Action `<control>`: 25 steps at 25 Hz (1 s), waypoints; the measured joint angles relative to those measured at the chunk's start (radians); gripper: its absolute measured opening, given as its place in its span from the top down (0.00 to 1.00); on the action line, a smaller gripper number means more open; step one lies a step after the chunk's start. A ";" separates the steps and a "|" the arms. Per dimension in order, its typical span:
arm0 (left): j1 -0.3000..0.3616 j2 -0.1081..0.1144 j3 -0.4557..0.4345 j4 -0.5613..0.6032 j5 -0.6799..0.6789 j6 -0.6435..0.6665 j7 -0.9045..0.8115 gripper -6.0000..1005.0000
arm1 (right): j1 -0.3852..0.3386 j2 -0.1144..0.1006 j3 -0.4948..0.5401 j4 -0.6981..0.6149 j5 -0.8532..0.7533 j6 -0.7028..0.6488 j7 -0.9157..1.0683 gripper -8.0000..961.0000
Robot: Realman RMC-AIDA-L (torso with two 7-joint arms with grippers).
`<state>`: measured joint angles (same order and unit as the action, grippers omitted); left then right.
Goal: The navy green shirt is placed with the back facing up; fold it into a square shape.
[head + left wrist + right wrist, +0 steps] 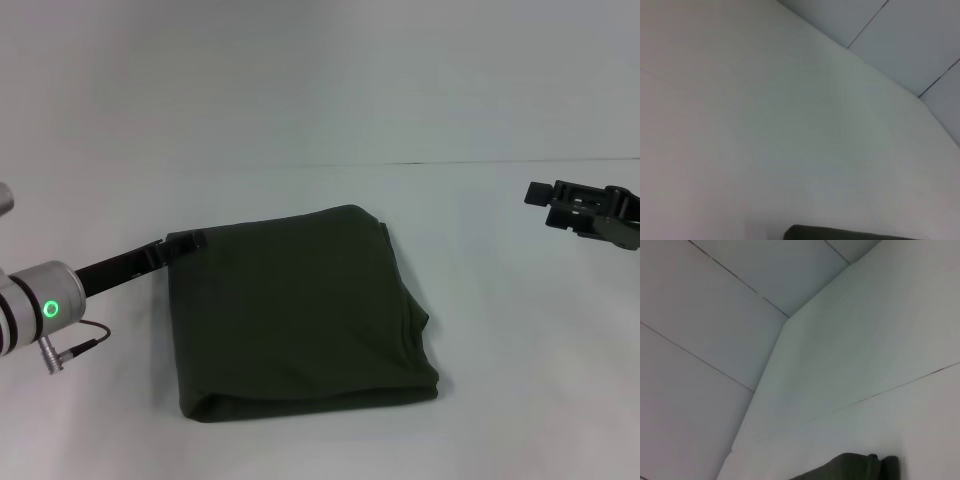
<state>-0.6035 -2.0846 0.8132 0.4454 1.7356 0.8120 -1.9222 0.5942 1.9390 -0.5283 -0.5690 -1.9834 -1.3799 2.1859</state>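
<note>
The navy green shirt [295,310] lies folded into a rough square on the white table [500,330], in the middle of the head view. Its folded edges are thick along the near side and the right side. My left gripper [186,242] reaches in from the left and sits at the shirt's far left corner, touching the fabric. My right gripper [545,194] hangs at the right, well apart from the shirt. A dark strip of the shirt shows in the left wrist view [840,234] and in the right wrist view [850,467].
The left arm's silver wrist with a green ring light [45,305] and a loose cable [75,348] sit at the left edge. A pale wall [320,80] rises behind the table.
</note>
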 joint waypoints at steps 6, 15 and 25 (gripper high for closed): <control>0.000 -0.003 0.001 0.000 0.022 -0.010 0.001 0.11 | 0.000 -0.001 -0.001 0.000 0.000 0.001 0.000 0.15; 0.001 -0.006 0.022 0.001 0.024 -0.011 0.002 0.11 | 0.000 -0.002 0.002 0.000 0.000 0.001 0.000 0.15; -0.016 -0.008 0.051 0.015 0.024 0.011 -0.006 0.11 | -0.001 -0.002 0.003 0.000 0.001 0.001 0.000 0.15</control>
<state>-0.6195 -2.0930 0.8643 0.4599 1.7595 0.8228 -1.9282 0.5936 1.9373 -0.5251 -0.5690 -1.9826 -1.3785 2.1859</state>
